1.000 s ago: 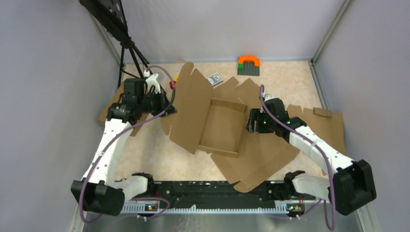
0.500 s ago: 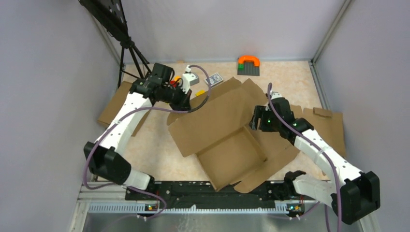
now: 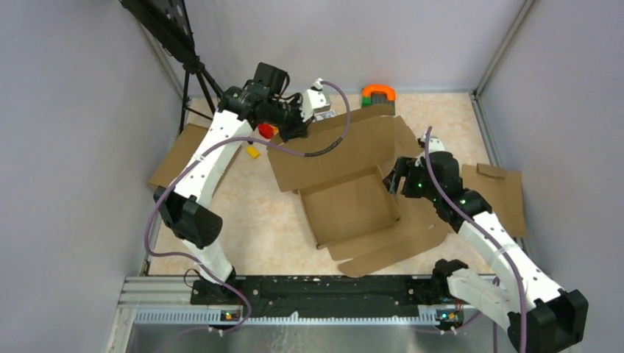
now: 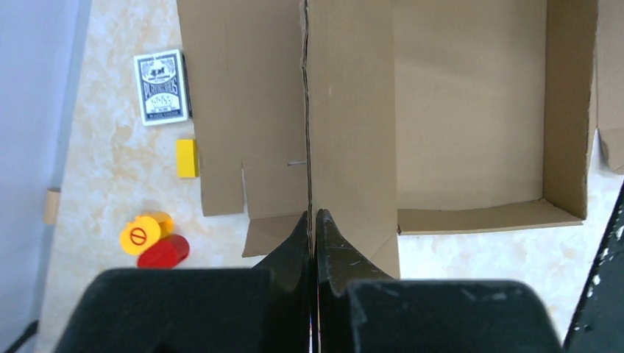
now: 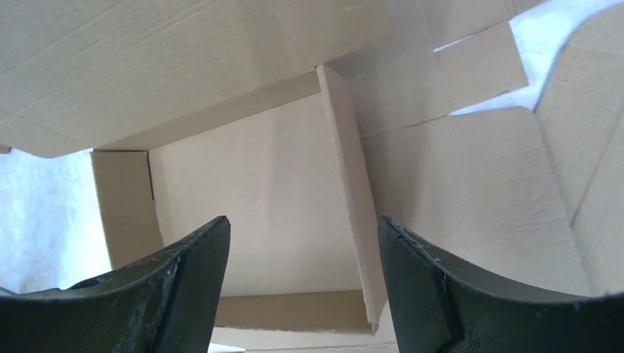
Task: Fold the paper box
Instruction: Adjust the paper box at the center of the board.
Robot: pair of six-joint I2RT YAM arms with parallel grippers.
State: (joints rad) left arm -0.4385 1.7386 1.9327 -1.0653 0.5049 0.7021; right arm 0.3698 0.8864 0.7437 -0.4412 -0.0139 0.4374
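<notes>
The paper box lies in the middle of the surface, its far flap pinched in the closed left hand. The right hand gapes empty above the tray wall. A one-sided pull could swing the sheet (or tear a crease) and flatten the raised walls.

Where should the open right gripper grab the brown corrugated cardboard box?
Grip the brown corrugated cardboard box by its upright side wall, coming from the right with the right gripper straddling it: that wall stands thin and free, directly between the open jaws.
</notes>
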